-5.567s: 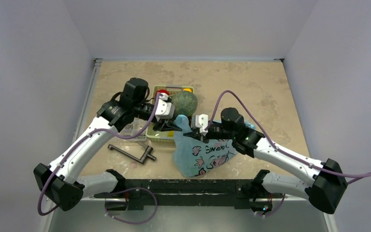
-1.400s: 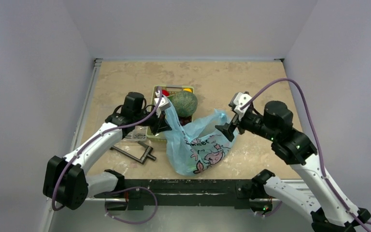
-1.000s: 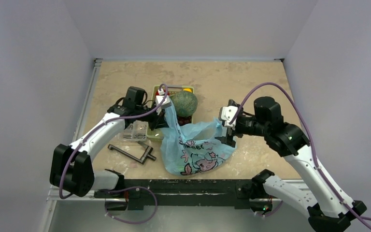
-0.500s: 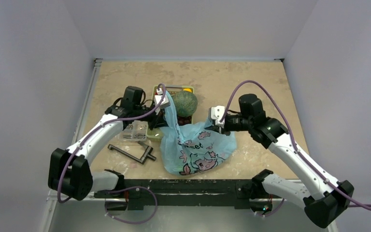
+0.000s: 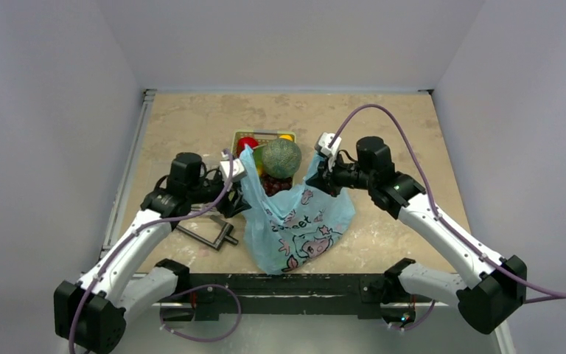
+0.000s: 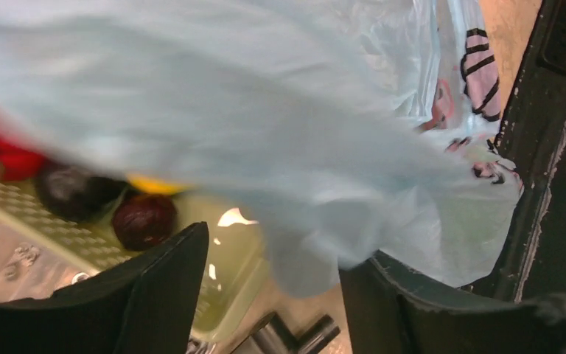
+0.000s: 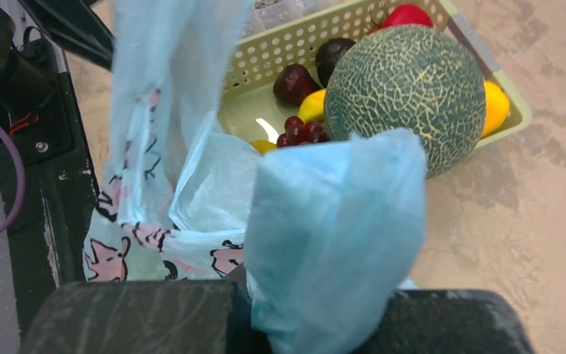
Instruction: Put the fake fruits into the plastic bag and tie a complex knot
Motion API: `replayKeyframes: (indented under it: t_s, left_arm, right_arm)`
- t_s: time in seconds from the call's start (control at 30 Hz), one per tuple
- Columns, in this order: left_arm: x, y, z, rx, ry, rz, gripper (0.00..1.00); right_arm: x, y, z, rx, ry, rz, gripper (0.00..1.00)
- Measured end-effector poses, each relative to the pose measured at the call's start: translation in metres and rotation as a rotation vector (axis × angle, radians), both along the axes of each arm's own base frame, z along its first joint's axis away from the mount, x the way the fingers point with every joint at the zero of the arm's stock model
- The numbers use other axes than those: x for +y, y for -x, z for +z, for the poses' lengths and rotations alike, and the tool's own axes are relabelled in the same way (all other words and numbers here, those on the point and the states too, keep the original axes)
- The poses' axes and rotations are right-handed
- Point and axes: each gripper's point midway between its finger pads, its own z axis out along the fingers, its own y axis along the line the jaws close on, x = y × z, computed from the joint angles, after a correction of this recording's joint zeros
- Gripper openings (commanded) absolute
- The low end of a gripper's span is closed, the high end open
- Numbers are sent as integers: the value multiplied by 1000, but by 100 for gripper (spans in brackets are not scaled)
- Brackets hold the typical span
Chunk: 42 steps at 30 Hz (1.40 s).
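Note:
The light-blue plastic bag (image 5: 295,228) with pink cartoon print stands open near the table's front edge. My right gripper (image 5: 315,182) is shut on the bag's right handle (image 7: 324,243) and holds it up beside the melon (image 7: 405,81). My left gripper (image 6: 273,258) is open. The bag's left side hangs loosely between its fingers (image 6: 158,284) and brushes the right one. The fake fruits lie in the green basket (image 5: 264,136) behind the bag: melon (image 5: 281,157), red apple (image 5: 247,142), dark grapes (image 7: 302,131), a banana (image 7: 313,105) and dark plums (image 7: 295,82).
A black metal tool (image 5: 206,234) lies left of the bag, below my left arm. A clear plastic box (image 6: 15,258) sits next to the basket's left side. Bare tan tabletop (image 5: 383,125) stretches behind and to the right.
My left gripper has opened, let go of the bag's left handle and drawn back left. My right gripper has shut on the right handle and carried it up toward the melon.

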Motion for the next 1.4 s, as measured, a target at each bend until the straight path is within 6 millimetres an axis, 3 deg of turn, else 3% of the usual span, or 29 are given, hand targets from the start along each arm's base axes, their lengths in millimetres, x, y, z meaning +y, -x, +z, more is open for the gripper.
replayKeyframes:
  t_s: [0.1,0.2,0.4,0.53,0.63,0.8,0.9,1.0,1.07,1.1,1.13,1.17,1.27,1.4]
  left_arm:
    - [20,4,20,-37,40,55,72]
    - [29,17,59,-119,86,25,77]
    - [-9,53,165,-305,187,-254,72]
    - [-50,51,192,-283,245,-356,66]
    - [-82,28,197,-211,277,-365,66]
    - [-122,-10,169,-62,293,-320,66]
    - [-136,-13,162,-10,312,-318,66]
    - [-145,-12,167,0,344,-327,63]
    - [-149,-10,172,7,366,-341,51]
    - [-151,-8,175,10,377,-351,35]
    - [-152,-6,176,17,386,-357,15]
    - [-153,-5,178,26,393,-360,2]
    - [-154,-2,182,45,412,-365,0]
    - [-153,1,185,64,445,-349,0]
  right_arm:
    - [0,0,-7,38,2,-18,0]
    - [0,1,-3,37,-9,-18,0]
    - [3,5,-3,45,-17,6,7]
    - [6,10,-1,48,-25,35,13]
    - [11,15,0,45,-34,59,15]
    - [14,20,3,43,-45,87,15]
    - [16,21,7,30,-54,96,15]
    - [19,22,10,21,-62,106,15]
    - [21,22,13,10,-72,111,16]
    - [22,22,14,6,-78,112,18]
    - [23,22,16,3,-83,112,28]
    - [24,22,17,2,-89,111,43]
    - [25,20,22,7,-110,93,69]
    - [16,17,30,0,-186,-20,87]
